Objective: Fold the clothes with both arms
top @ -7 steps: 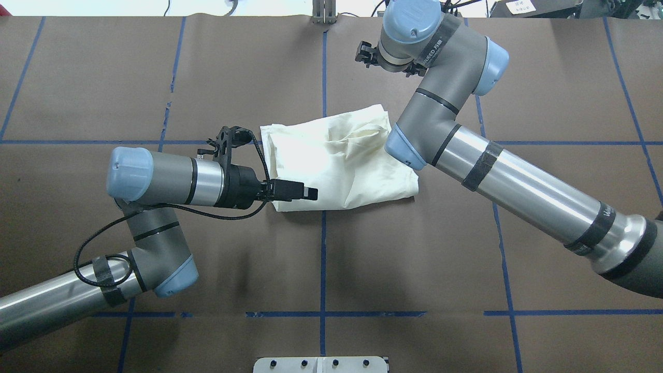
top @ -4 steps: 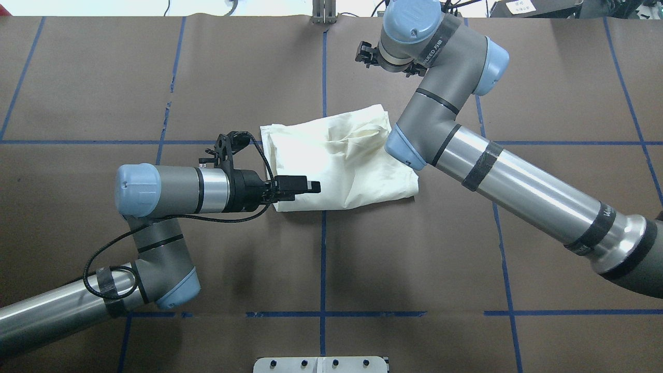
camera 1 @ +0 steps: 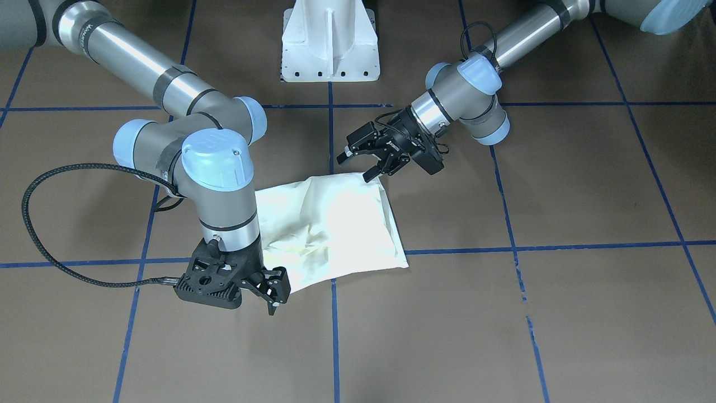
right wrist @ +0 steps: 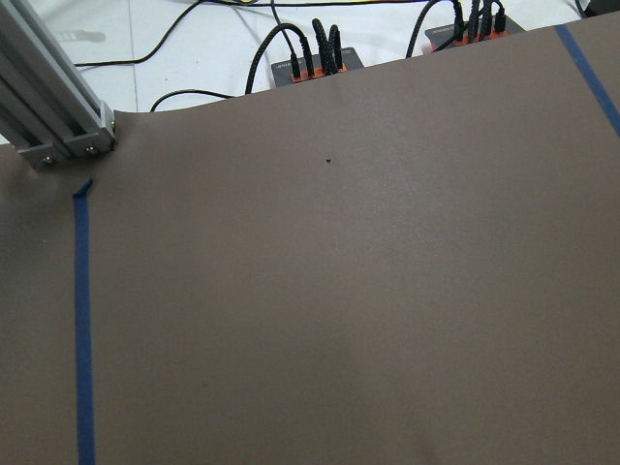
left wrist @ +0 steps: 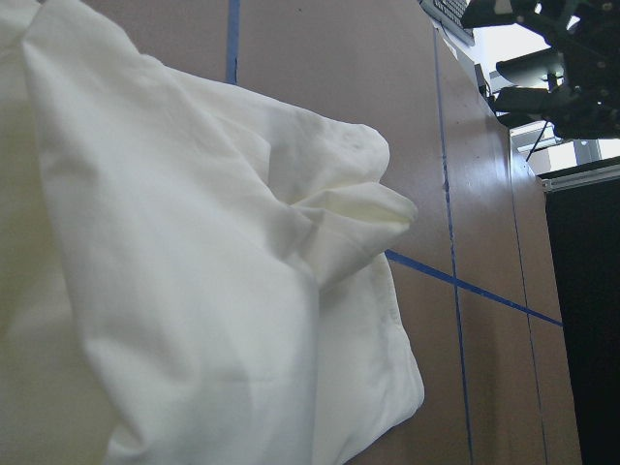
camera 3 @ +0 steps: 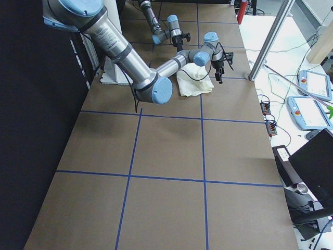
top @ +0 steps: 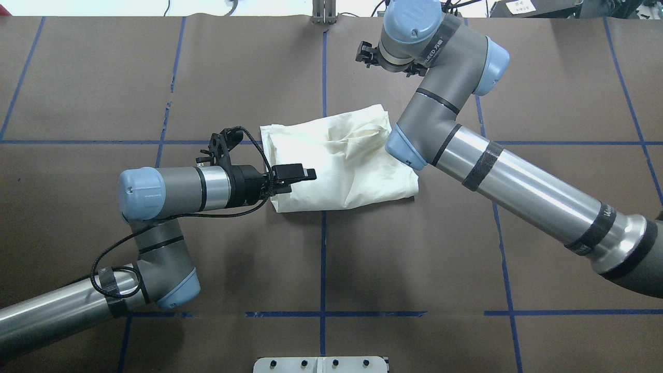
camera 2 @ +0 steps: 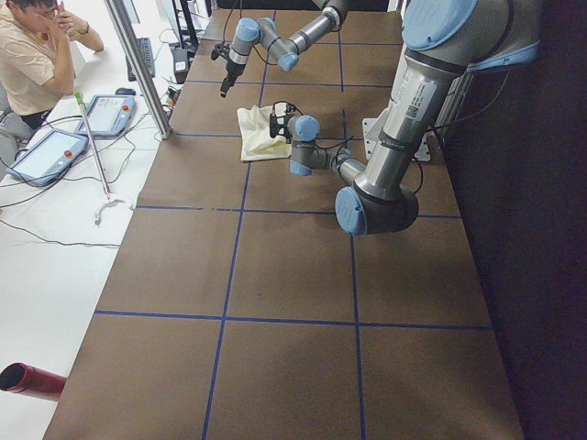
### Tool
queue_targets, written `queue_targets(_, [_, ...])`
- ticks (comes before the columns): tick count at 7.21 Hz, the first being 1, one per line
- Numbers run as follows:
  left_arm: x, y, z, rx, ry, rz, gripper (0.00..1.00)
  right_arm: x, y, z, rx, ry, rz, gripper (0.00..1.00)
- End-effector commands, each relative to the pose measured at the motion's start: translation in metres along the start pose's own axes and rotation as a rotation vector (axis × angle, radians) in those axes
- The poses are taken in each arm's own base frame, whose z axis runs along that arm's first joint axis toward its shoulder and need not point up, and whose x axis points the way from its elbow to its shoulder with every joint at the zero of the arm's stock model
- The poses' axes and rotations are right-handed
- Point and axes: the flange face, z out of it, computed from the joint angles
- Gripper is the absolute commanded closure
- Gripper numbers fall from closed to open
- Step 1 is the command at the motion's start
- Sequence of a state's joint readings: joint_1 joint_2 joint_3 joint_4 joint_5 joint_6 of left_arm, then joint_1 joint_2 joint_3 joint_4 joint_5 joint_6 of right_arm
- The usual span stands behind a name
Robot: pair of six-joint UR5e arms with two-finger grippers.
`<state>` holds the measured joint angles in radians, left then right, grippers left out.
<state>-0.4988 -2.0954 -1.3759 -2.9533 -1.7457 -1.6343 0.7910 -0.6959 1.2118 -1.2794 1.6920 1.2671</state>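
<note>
The clothes, a cream shirt (top: 342,166) folded into a rumpled bundle, lie mid-table with the plain side up (camera 1: 335,224); no print shows. It fills the left and middle of the left wrist view (left wrist: 194,271). My left gripper (camera 1: 353,169) hovers open over the bundle's edge nearest my left arm, holding nothing. In the overhead view the left gripper (top: 305,173) is side-on. My right gripper (camera 1: 268,294) hangs just past the shirt's far corner, its jaws apart and empty. In the overhead view its own wrist (top: 409,26) mostly hides it. The right wrist view shows only bare table.
Brown table cover with blue tape grid lines (top: 323,259). White pedestal base (camera 1: 330,50) at the robot's edge. An aluminium post (right wrist: 48,107) and plugged cables (right wrist: 310,48) stand at the far edge. A seated person (camera 2: 32,55) and control tablets (camera 2: 55,151) are beyond the table.
My left gripper has moved away from the robot along the shirt's left edge, and its wrist has turned slightly. The right arm and the shirt have barely moved.
</note>
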Motion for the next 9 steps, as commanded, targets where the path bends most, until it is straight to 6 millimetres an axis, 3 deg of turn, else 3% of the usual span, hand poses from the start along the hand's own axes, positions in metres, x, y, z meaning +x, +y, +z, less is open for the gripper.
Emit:
queue_targets(1, [-0.016,0.009,0.009,-0.013,-0.029,-0.008,0.0,0.0,0.0,0.0,0.0,0.0,0.0,0.0])
queue_targets(3, [-0.025,0.03,0.018,0.004,-0.043,-0.014,0.0,0.0,0.0,0.0,0.0,0.0,0.0,0.0])
queue_targets(6, [-0.039,0.031,0.021,0.004,-0.069,-0.014,0.0,0.0,0.0,0.0,0.0,0.0,0.0,0.0])
queue_targets(9, [-0.031,0.031,0.021,0.002,-0.051,-0.012,0.0,0.0,-0.001,-0.004,-0.025,-0.014,-0.003,0.0])
